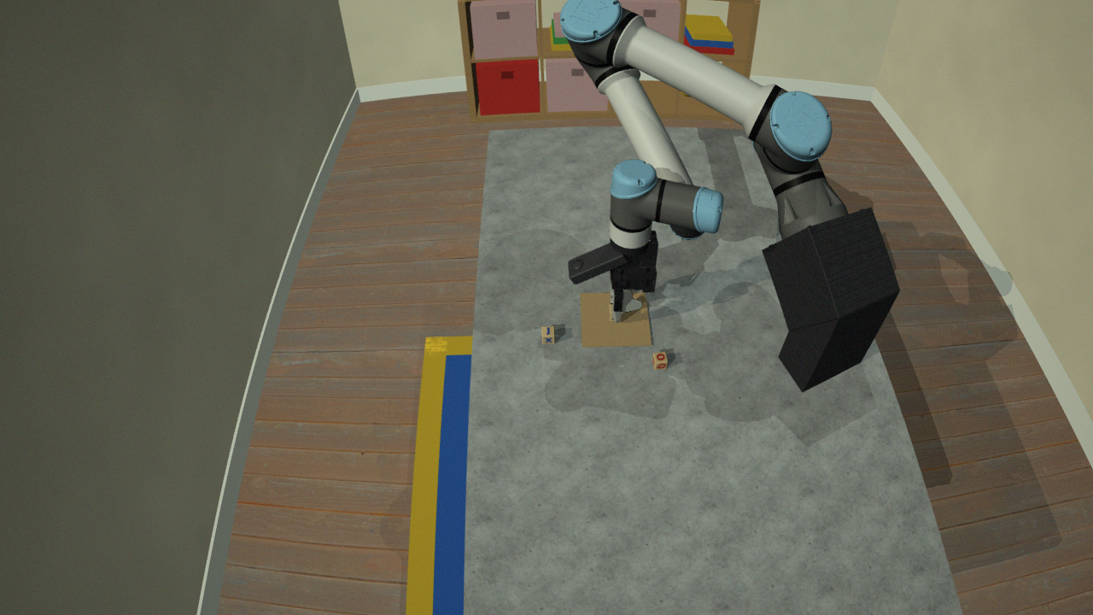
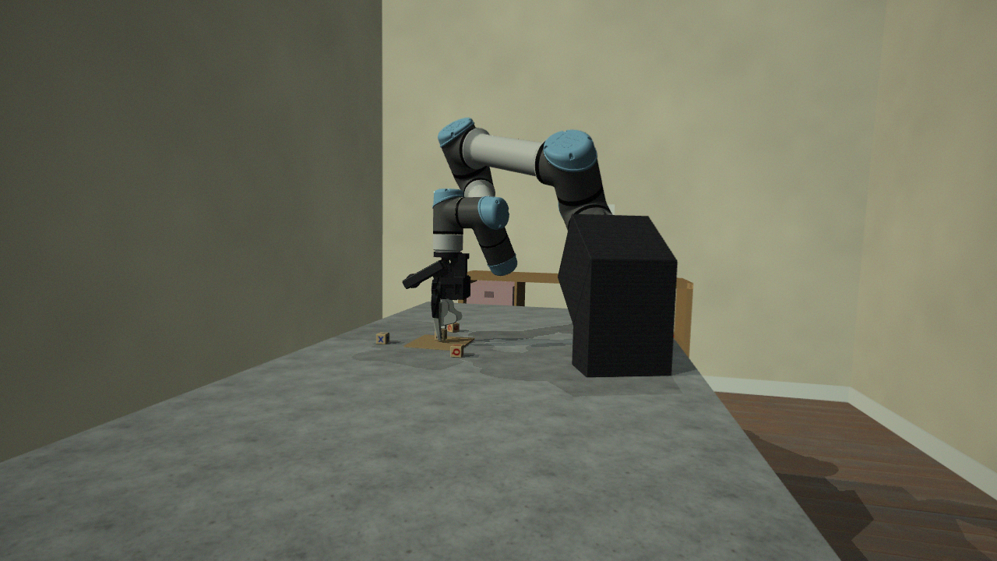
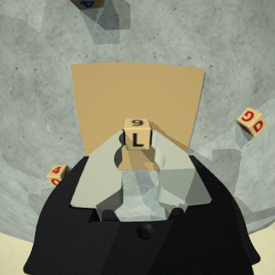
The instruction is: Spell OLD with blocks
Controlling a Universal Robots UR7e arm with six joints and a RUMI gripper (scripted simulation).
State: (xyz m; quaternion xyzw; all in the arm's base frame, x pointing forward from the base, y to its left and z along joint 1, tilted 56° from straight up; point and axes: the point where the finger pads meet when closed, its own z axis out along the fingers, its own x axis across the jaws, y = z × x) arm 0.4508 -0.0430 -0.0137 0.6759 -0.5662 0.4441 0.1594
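My claw (image 1: 616,313) (image 2: 439,337) (image 3: 137,131) grips the L block (image 3: 137,139), centred left-to-right over the tan mat (image 1: 611,334) (image 2: 420,342) (image 3: 137,89); contact is unclear. I should lower it squarely, keep the L upright, and release gently, leaving room either side.

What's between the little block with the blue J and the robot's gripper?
In the top view, a strip of grey tabletop, then part of the tan mat; no other block stands between the blue J block and gripper.
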